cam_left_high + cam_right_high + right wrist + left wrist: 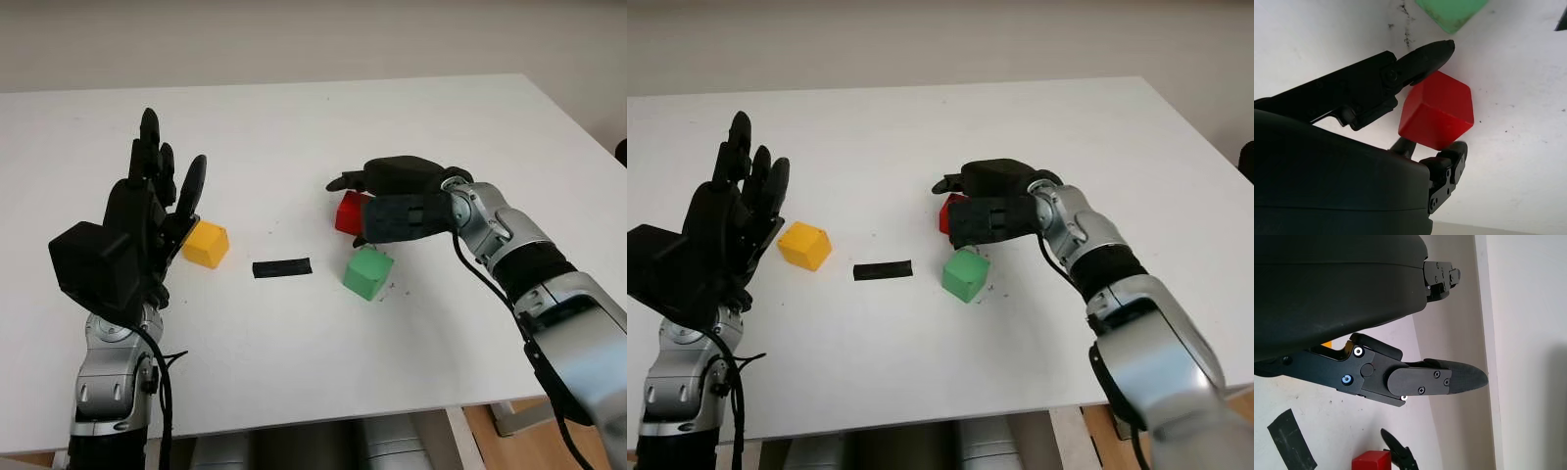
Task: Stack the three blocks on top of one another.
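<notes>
On the white bench [294,127] nothing is stacked yet; all three blocks are sitting apart, so the whole stack is left to build. At the left, the left robot hand [152,211] is hovering open and holding nothing, just beside the small yellow cube block [206,244]. A strip of black tape [282,267] is lying between yellow and the green cube block [368,272]. Further right, the right robot hand [1435,98] is closing its fingers [1425,56] around the red cube block [1437,115], apparently grasping it just behind green, which is crowding the lift.
</notes>
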### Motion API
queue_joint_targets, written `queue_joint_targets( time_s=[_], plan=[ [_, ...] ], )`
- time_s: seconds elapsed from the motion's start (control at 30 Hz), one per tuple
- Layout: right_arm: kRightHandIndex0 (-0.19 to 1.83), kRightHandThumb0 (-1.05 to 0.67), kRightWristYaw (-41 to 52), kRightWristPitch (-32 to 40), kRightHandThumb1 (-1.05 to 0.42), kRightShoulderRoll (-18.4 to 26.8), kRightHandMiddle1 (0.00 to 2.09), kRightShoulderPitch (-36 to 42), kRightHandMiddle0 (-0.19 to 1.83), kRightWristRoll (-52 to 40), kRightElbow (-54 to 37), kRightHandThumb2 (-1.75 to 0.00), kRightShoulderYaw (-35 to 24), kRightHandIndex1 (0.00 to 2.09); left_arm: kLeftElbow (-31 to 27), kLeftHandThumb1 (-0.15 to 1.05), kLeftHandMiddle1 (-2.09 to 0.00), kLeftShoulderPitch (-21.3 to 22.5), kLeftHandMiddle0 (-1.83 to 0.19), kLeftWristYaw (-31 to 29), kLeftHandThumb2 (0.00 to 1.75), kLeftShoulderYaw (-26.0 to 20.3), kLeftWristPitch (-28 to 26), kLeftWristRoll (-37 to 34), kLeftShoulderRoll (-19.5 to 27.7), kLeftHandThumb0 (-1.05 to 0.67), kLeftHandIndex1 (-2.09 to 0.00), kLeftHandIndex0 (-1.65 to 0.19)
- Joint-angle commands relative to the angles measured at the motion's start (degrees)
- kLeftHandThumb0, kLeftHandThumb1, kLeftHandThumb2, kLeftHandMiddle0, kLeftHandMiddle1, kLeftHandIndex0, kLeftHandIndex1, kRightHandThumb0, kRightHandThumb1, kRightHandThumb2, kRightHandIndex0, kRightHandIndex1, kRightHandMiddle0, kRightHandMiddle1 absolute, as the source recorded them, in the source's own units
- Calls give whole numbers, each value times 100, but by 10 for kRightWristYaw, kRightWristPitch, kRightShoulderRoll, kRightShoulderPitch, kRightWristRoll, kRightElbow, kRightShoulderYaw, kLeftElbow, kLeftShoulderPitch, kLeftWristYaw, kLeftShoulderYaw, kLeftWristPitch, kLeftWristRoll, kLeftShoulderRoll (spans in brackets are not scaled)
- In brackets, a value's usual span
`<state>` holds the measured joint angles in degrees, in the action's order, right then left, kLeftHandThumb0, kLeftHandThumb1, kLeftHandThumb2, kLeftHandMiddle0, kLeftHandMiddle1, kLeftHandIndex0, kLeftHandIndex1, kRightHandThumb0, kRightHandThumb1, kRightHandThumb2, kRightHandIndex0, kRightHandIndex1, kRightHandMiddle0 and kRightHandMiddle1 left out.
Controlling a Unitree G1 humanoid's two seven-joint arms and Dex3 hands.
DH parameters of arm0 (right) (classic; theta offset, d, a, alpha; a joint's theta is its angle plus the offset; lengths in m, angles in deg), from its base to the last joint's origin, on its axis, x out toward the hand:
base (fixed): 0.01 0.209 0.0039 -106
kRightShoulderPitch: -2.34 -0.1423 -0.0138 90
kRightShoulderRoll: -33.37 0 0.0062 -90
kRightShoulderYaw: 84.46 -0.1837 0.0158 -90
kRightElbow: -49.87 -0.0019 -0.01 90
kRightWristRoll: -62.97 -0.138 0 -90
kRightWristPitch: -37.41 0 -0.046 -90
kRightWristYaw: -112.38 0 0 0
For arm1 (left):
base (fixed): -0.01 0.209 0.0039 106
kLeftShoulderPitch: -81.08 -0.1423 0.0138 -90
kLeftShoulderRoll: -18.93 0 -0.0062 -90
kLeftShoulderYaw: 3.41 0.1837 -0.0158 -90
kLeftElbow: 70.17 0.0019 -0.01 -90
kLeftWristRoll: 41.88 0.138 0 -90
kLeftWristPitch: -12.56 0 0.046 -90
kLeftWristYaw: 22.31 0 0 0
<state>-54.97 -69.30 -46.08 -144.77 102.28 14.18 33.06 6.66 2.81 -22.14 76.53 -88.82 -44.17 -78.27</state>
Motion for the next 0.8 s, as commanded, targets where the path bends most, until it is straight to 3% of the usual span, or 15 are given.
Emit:
queue_joint_targets(
  time_s=[0.0,0.1,0.4,0.57,0.7,0.77],
  plan=[
    [31,-32,-17,-11,-91,11,92,4,31,11,-6,-6,7,141,-9,105,-5,-4,7,0,37,2,1,1,2,-70,-5,9],
    [33,-20,-37,-24,-95,13,120,3,32,17,1,-6,8,177,-10,105,-5,-3,8,1,36,2,-4,1,1,-69,-5,9],
    [45,-19,-82,-52,-95,19,141,-9,36,42,13,-5,19,209,-7,105,-6,1,7,1,37,3,-1,6,1,-67,-5,9],
    [39,-17,-79,-68,-95,16,147,-15,33,23,28,-5,7,209,-9,105,-5,3,7,1,37,7,-9,14,4,-66,-5,9],
    [35,-15,-72,-87,-96,11,141,-20,33,-7,40,-5,-10,190,-10,105,-5,4,7,3,37,9,-11,17,3,-65,-5,9],
    [34,-15,-69,-96,-96,9,138,-25,33,-20,44,-5,-18,164,-13,105,-6,4,6,4,37,10,-13,18,1,-63,-5,9]
  ],
)
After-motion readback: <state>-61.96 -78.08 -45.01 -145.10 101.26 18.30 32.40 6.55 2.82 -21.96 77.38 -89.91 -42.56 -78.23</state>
